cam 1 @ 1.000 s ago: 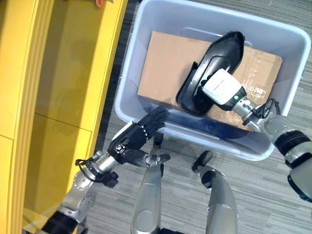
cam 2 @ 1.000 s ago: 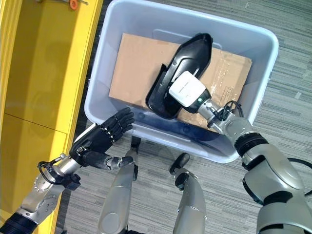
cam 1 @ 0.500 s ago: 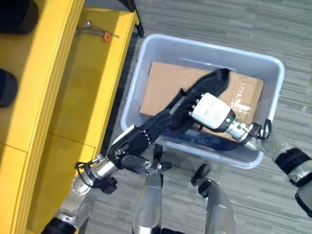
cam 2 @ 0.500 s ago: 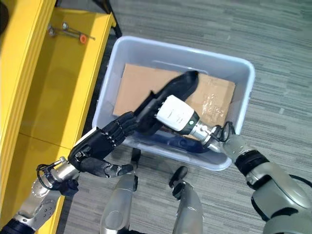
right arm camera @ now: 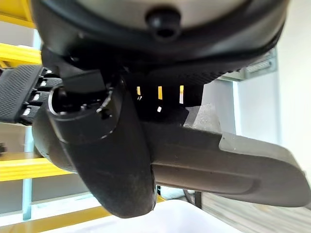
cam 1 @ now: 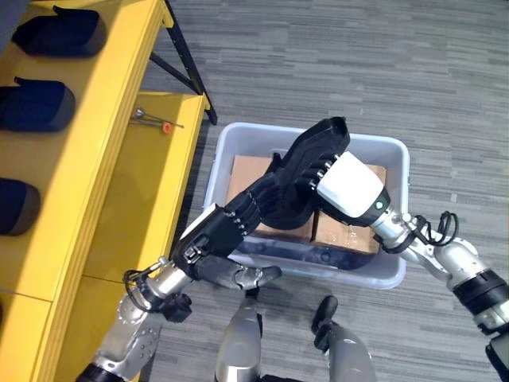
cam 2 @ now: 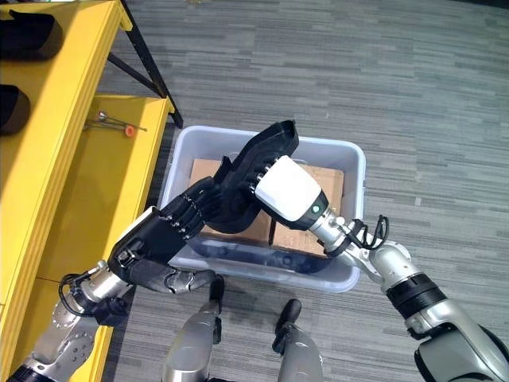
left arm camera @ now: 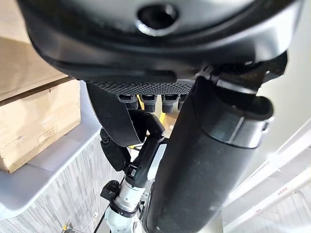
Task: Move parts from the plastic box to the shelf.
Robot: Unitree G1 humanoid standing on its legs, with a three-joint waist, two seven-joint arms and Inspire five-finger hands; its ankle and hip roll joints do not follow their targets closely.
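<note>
Lifted since the earlier frame, black part (cam 1: 306, 171) hangs above plastic box (cam 1: 394, 270), centre frame; right hand (cam 1: 328, 171) grips it, left hand (cam 1: 219, 235) fingers straight beneath.

**Both hands held a black part over the box**

A long black part (cam 1: 306, 171) was up above the plastic box (cam 1: 395, 274). The right hand (cam 1: 350, 185), with its white cover, held the part from the side far from the yellow shelf (cam 1: 87, 151). The left hand (cam 1: 215, 239) touched the part's lower end with straight fingers, on the side of the box near the shelf. Brown cardboard (cam 1: 350, 235) lay inside the box. Dark blue parts (cam 1: 36, 105) sat on the shelf. A small tool with an orange tip (cam 1: 155, 122) lay on the shelf's lower board, near the box.
</note>
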